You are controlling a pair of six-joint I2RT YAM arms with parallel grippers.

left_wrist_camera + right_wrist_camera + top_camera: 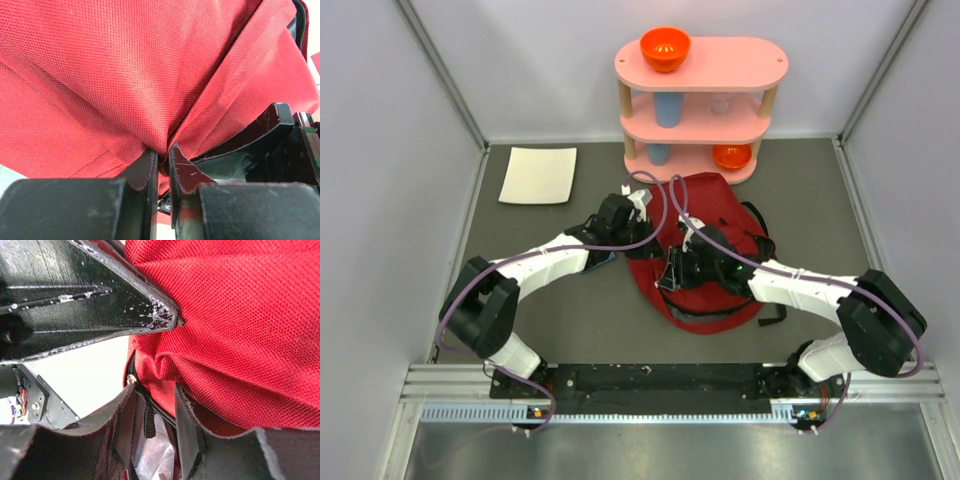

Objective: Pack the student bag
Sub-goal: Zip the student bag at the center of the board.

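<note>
The student bag (712, 200), slumped dark-red weave with black zipper lines, lies mid-bench (580, 320) just near of the pink shelf (720, 62), the left end effector (162, 156) pinched onto a fabric fold and the right end effector (155, 392) partly open around its zipper edge.

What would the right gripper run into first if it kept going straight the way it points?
The right gripper would meet the bag first: its red fabric bunches right in front, probably already touching.
</note>
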